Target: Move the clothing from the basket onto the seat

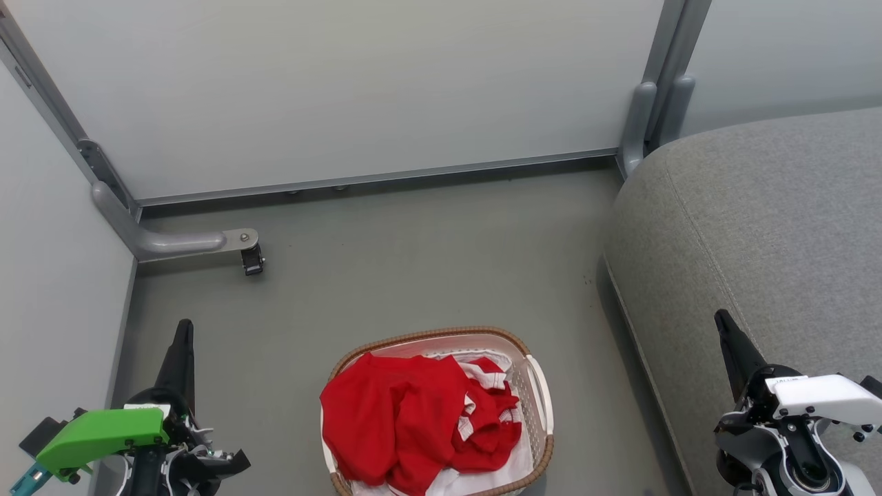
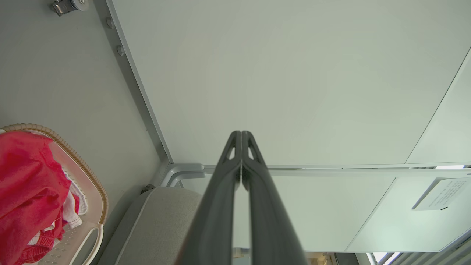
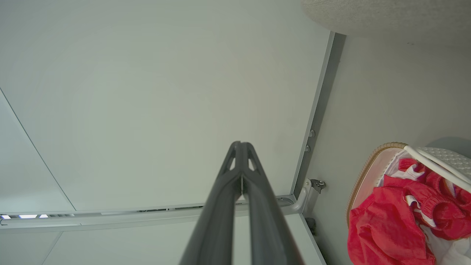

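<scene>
The red clothing (image 1: 413, 417) with white striped trim lies bunched in the white basket (image 1: 539, 396), which has a brown woven rim and stands on the grey floor at the bottom centre. The grey seat (image 1: 765, 227) rises to the right of it. My left gripper (image 1: 183, 329) is shut at the lower left, well left of the basket, holding nothing. My right gripper (image 1: 722, 318) is shut at the lower right, over the seat's front edge. In the left wrist view the clothing (image 2: 25, 191), the basket (image 2: 92, 184) and my left gripper (image 2: 241, 134) show; in the right wrist view the clothing (image 3: 390, 221) and my right gripper (image 3: 241, 144).
Pale partition panels (image 1: 344, 89) on grey metal frames close the back and left. A frame foot with a small caster (image 1: 251, 260) juts onto the floor at the left. A white sheet (image 1: 475, 479) lies under the red fabric.
</scene>
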